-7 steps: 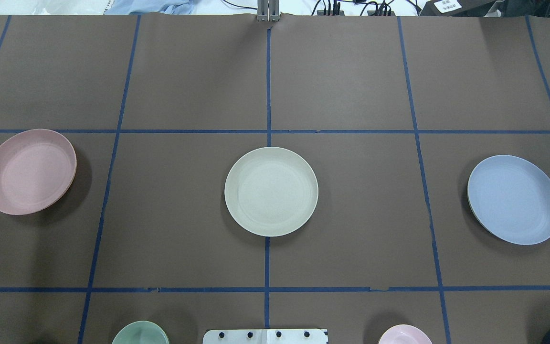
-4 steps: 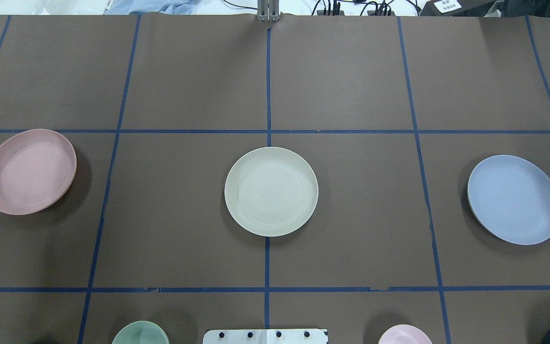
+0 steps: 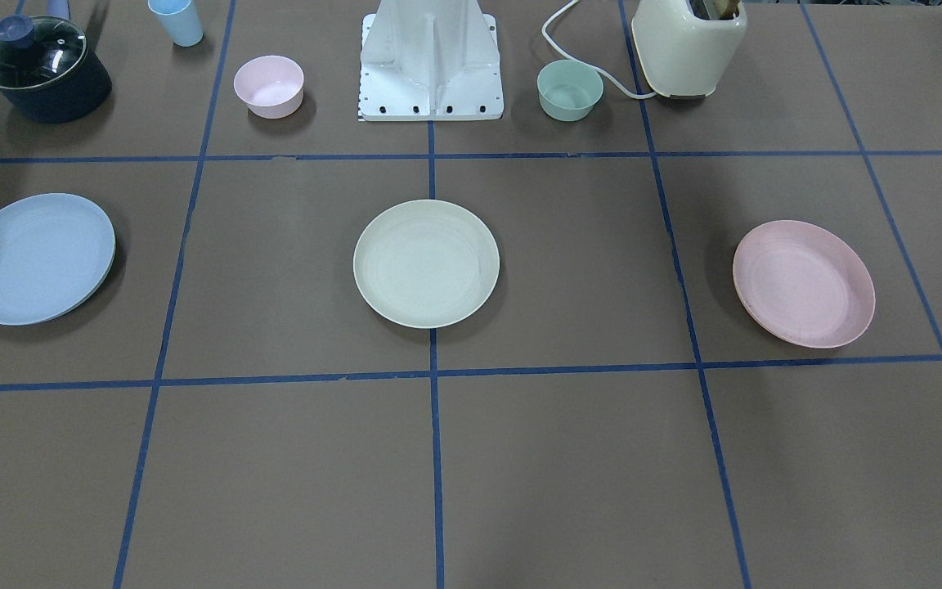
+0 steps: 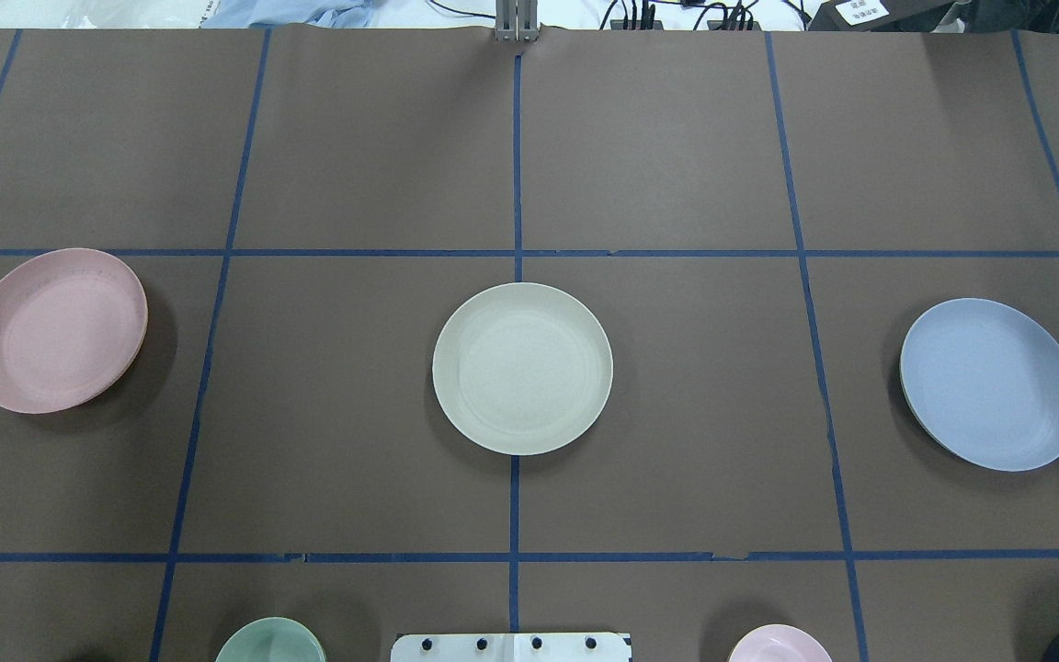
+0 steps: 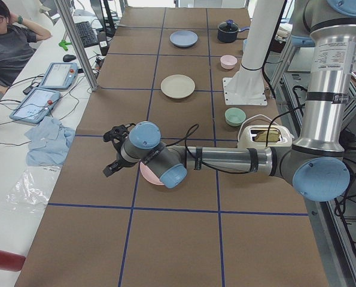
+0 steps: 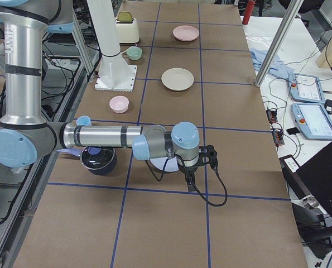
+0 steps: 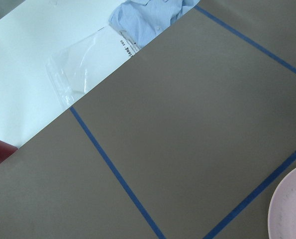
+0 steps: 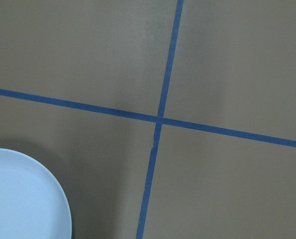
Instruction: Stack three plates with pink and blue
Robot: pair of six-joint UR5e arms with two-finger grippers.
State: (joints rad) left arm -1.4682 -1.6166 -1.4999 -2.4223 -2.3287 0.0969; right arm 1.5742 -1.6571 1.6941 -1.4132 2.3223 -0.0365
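Note:
Three plates lie apart on the brown table: a pink plate point(image 4: 56, 329) at the left, a cream plate point(image 4: 522, 368) in the middle and a blue plate point(image 4: 990, 383) at the right. No gripper shows in the overhead or front views. In the exterior left view my left gripper point(image 5: 113, 152) hangs above the table just beyond the pink plate point(image 5: 148, 176). In the exterior right view my right gripper point(image 6: 188, 175) hangs just beyond the blue plate point(image 6: 166, 165). Both are open. The wrist views show parts of the plates and the table.
Near the robot base point(image 3: 430, 61) stand a green bowl point(image 3: 570, 89), a pink bowl point(image 3: 268, 85), a toaster point(image 3: 688, 45), a lidded pot point(image 3: 42, 69) and a blue cup point(image 3: 177, 20). Blue tape lines grid the table.

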